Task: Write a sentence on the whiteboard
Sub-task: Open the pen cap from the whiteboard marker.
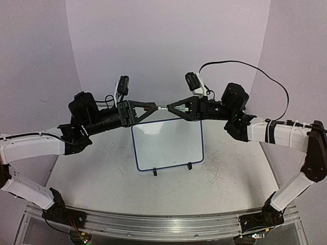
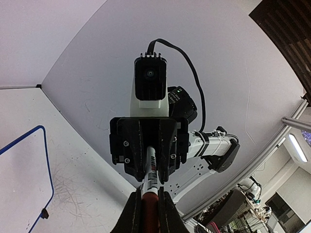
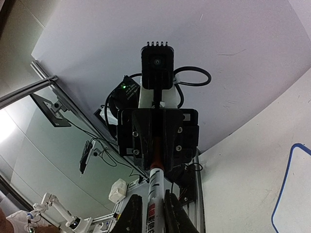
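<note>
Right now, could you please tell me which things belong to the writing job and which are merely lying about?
Job:
whiteboard, blank
marker, gripped by left gripper and right gripper

Not the job:
cable
scuffs on table

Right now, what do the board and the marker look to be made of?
The whiteboard: a smooth white sheet, probably melamine or another coated panel; its thin blue rim and black feet look like plastic. The marker: smooth plastic by its look, a white barrel with red print and a red end.
</note>
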Controlling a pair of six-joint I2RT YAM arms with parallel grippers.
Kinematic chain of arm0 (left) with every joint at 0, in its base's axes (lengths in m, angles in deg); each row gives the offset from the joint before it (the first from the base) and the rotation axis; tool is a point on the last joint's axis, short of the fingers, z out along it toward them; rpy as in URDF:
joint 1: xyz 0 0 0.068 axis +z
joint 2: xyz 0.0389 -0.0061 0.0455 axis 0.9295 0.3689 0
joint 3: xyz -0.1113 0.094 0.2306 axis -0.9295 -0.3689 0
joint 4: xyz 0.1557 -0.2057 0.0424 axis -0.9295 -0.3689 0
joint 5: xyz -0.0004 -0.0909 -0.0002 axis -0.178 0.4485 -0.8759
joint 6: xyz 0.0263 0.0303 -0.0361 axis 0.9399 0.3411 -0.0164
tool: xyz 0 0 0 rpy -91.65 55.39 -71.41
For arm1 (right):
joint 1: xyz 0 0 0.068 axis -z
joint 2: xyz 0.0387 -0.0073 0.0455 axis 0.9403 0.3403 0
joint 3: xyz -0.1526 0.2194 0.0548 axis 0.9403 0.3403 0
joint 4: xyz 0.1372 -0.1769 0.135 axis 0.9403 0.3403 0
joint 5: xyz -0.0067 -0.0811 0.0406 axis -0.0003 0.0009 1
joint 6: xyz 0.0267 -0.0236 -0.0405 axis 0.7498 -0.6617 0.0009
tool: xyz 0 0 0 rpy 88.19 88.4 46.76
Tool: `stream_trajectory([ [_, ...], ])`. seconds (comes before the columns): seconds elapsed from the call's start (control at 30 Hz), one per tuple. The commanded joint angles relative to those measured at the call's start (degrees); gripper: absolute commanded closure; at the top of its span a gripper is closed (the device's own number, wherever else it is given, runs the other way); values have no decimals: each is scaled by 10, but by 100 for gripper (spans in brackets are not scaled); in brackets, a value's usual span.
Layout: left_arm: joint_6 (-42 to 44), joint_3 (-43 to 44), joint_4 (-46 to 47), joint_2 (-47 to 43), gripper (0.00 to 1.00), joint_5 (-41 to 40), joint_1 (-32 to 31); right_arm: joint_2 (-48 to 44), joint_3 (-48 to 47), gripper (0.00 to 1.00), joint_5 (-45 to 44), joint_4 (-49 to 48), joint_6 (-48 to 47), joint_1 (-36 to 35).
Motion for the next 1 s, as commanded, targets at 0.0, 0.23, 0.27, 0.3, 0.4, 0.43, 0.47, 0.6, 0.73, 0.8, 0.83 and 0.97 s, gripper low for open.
stream_trajectory([
  [0.0, -3, 7, 29, 4, 100, 8, 1, 1, -4, 84, 15, -36, 4, -4],
  [0.23, -3, 11, 29, 7, 100, 7, 1, 1, -8, 100, 21, -41, 6, -5],
  [0.27, -4, 11, 29, 7, 100, 6, 1, 0, -7, 100, 22, -41, 6, -5],
  [0.3, -3, 10, 29, 7, 100, 5, 1, -1, -5, 100, 22, -42, 5, -5],
  [0.4, -2, 4, 29, -2, 100, -7, 2, -12, 4, 100, 18, -44, -2, -2],
  [0.43, -1, 1, 29, -8, 100, -11, 3, -21, 9, 100, 14, -44, -8, 0],
  [0.47, 1, -2, 29, -14, 100, -14, 5, -31, 18, 100, 10, -44, -14, 6],
  [0.6, 3, -32, 22, -56, 100, -26, 31, -89, 73, 100, 7, -45, -41, 51],
  [0.73, 6, -65, -15, -112, 100, -25, 89, -167, 159, 100, 12, -43, -68, 141],
  [0.8, 3, -78, -26, -134, 100, -16, 118, -201, 194, 100, 17, -41, -74, 184],
  [0.83, 6, -80, -42, -141, 100, -16, 126, -214, 205, 100, 16, -29, -87, 200],
  [0.97, 44, -66, -175, -166, 100, -97, 142, -272, 180, 100, -86, 224, -255, 217],
])
